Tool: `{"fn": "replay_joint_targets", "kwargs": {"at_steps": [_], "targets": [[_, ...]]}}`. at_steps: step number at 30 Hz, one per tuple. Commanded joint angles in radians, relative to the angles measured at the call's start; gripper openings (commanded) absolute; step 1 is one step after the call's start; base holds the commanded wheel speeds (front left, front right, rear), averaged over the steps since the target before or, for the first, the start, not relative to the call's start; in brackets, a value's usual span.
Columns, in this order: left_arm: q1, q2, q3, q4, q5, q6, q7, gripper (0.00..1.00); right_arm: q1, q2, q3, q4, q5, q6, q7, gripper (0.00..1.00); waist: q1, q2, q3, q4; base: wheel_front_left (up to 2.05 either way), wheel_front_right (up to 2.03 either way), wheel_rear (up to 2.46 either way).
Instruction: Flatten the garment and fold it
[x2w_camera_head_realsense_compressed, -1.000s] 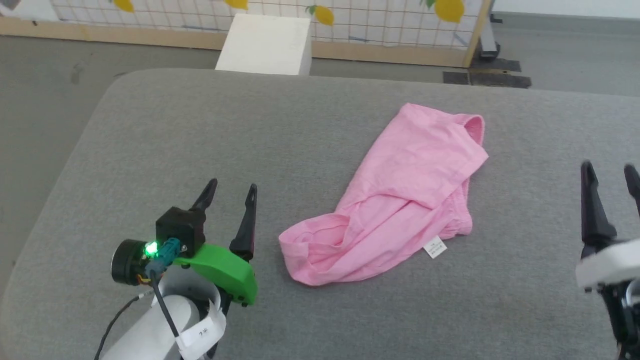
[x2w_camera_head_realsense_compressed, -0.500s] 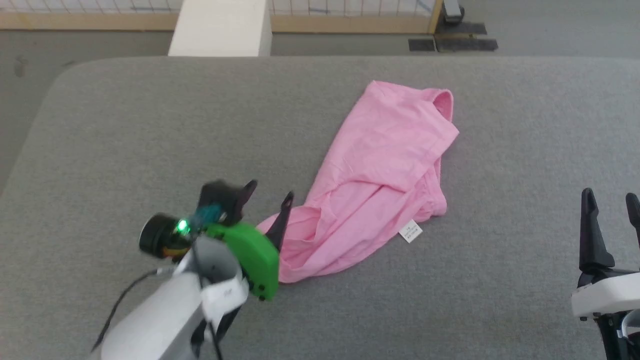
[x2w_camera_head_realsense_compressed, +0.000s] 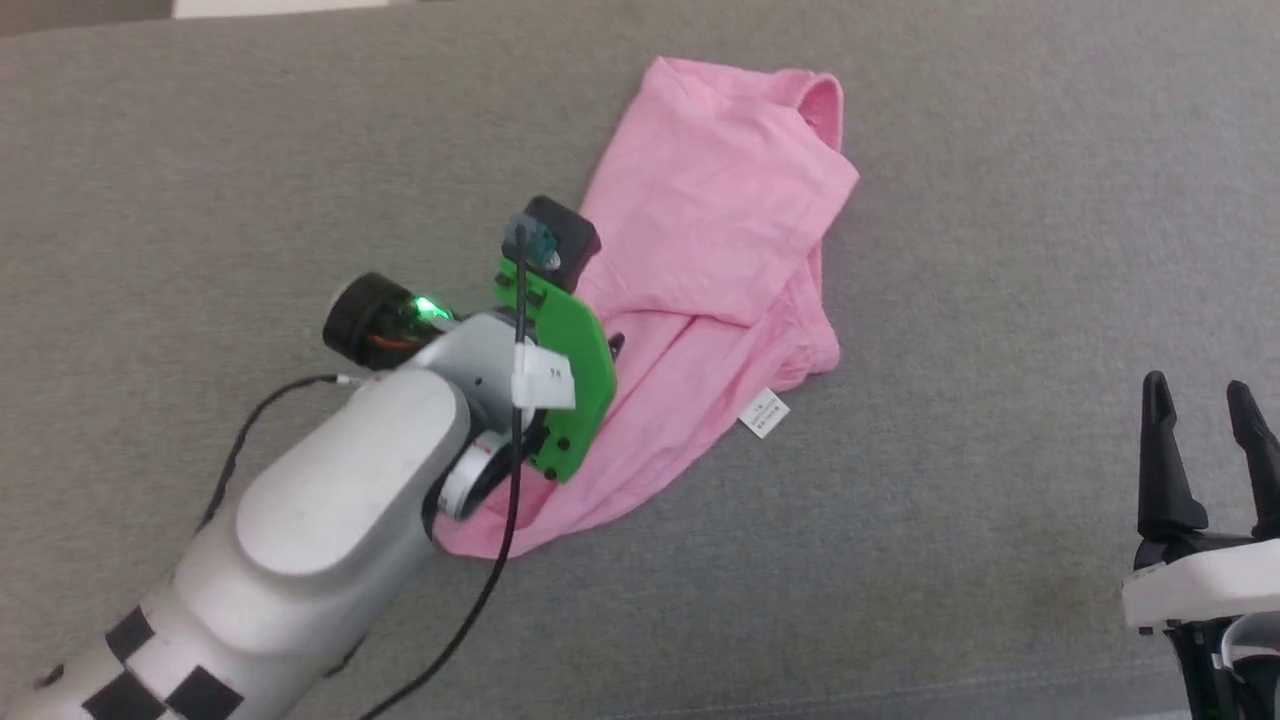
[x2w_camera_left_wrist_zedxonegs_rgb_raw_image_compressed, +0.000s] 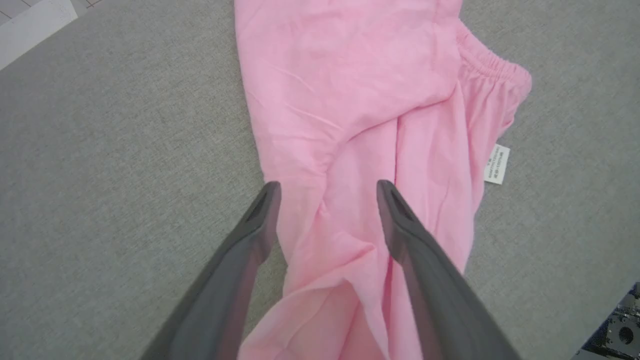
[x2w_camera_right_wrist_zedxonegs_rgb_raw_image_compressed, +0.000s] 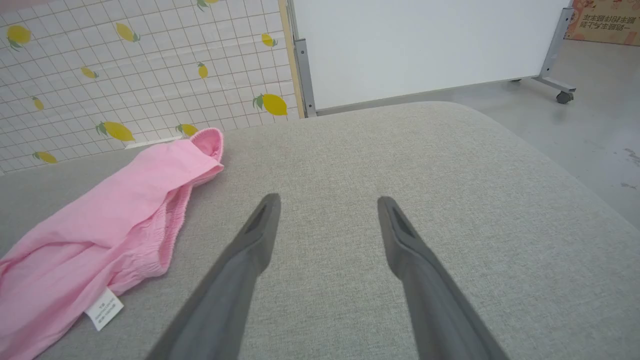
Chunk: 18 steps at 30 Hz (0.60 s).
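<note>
L arm (x2w_camera_head_realsense_compressed: 330, 500) has swung in from the near-left of the cushion (x2w_camera_head_realsense_compressed: 1000, 200) & now hangs over the garment (x2w_camera_head_realsense_compressed: 720, 200). L jaws are spread, straddling a ridge of cloth (x2w_camera_left_wrist_zedxonegs_rgb_raw_image_compressed: 350, 235), nothing pinched yet. Garment lies mid-cushion, doubled over & creased, label (x2w_camera_head_realsense_compressed: 763, 412) on its right side. R jaws are spread too, idle over bare cushion nr the right edge, well apart from it. So flattening's only starting; I reckon next is closing on that ridge & pulling it out.

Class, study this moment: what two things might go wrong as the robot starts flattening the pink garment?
1. The open left gripper straddles a bunched fold of the garment; closing there may pinch several layers.
2. The right gripper stands open, off the garment; a one-armed pull might drag everything.
</note>
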<state>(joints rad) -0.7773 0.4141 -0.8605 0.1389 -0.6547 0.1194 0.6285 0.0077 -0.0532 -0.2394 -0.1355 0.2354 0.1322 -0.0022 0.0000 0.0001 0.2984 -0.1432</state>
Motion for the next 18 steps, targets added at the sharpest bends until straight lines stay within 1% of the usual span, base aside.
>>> {"fn": "replay_joint_targets", "kwargs": {"at_steps": [1,6,12,13,14,15,18], "targets": [[-0.031,0.003,-0.008,0.021,0.011,-0.016,0.012,1.0,-0.022,0.003,0.003,0.013,0.011,-0.002,-0.015,1.0,0.0,-0.0001,0.068,-0.065,0.0,0.0,0.0],[-0.07,0.017,-0.021,0.091,0.05,-0.023,0.006,1.0,-0.034,0.003,0.005,0.054,0.031,-0.002,-0.047,1.0,0.0,-0.0001,0.1,-0.088,0.0,0.0,0.0],[-0.071,0.022,-0.016,0.149,0.052,-0.027,-0.027,1.0,-0.043,0.003,0.006,0.087,0.042,-0.002,-0.074,1.0,0.0,-0.0001,0.116,-0.086,0.0,0.0,0.0],[-0.068,0.02,-0.012,0.151,0.043,-0.029,-0.035,0.47,-0.044,0.003,0.006,0.092,0.042,-0.002,-0.076,1.0,0.0,-0.0001,0.116,-0.082,0.0,0.0,0.0],[-0.065,0.018,-0.006,0.15,0.036,-0.031,-0.044,0.1,-0.045,0.003,0.005,0.095,0.042,-0.002,-0.077,1.0,0.0,-0.0001,0.114,-0.078,0.0,0.0,0.0],[-0.062,0.016,0.001,0.146,0.03,-0.03,-0.058,0.0,-0.046,0.003,0.004,0.099,0.04,-0.002,-0.077,1.0,0.0,-0.0001,0.109,-0.072,0.0,0.0,0.0],[-0.051,0.013,0.017,0.132,0.02,-0.023,-0.095,0.0,-0.046,0.003,-0.003,0.108,0.035,-0.002,-0.072,1.0,0.0,-0.0001,0.087,-0.052,0.0,0.0,0.0]]}}
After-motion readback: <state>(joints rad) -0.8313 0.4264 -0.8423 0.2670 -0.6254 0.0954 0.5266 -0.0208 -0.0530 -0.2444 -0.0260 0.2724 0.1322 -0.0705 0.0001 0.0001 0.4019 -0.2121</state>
